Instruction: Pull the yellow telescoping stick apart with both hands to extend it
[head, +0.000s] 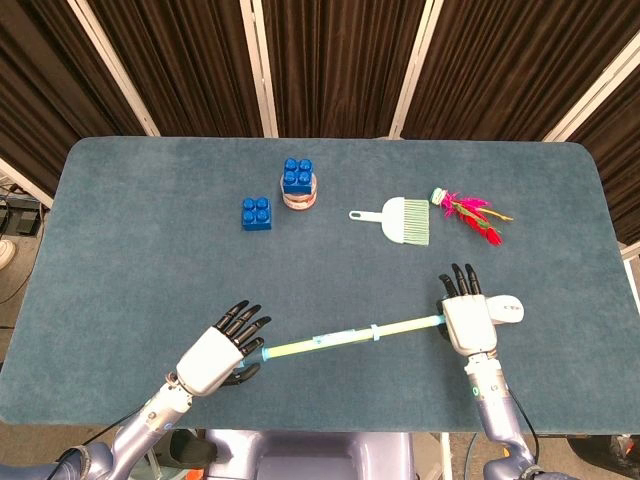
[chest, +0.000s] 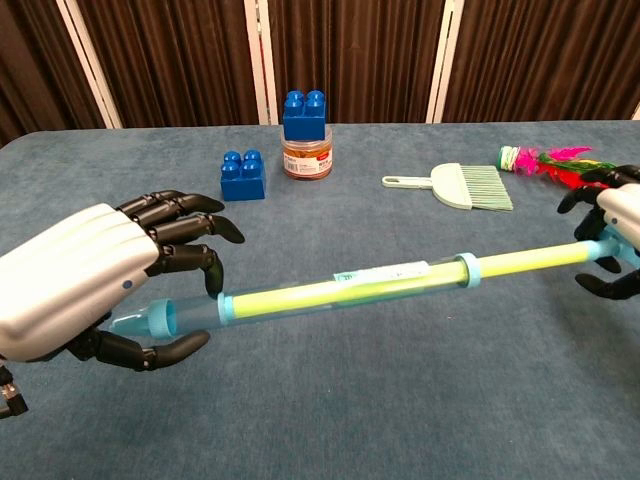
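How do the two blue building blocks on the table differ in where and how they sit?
One blue block is stacked on a small jar, raised off the table; the other blue block rests directly on the cloth, to the jar's left and nearer the robot. Both look alike: same blue, studs up.

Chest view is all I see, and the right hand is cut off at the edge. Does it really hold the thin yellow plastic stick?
Observer: Yes. The head view shows the whole right hand, and the thin yellow plastic stick ends under its palm.
Visitor: Is anything near that hand that I miss?
Observer: A white computer mouse lies on the table right beside it, on its outer side. I cannot tell whether they touch.
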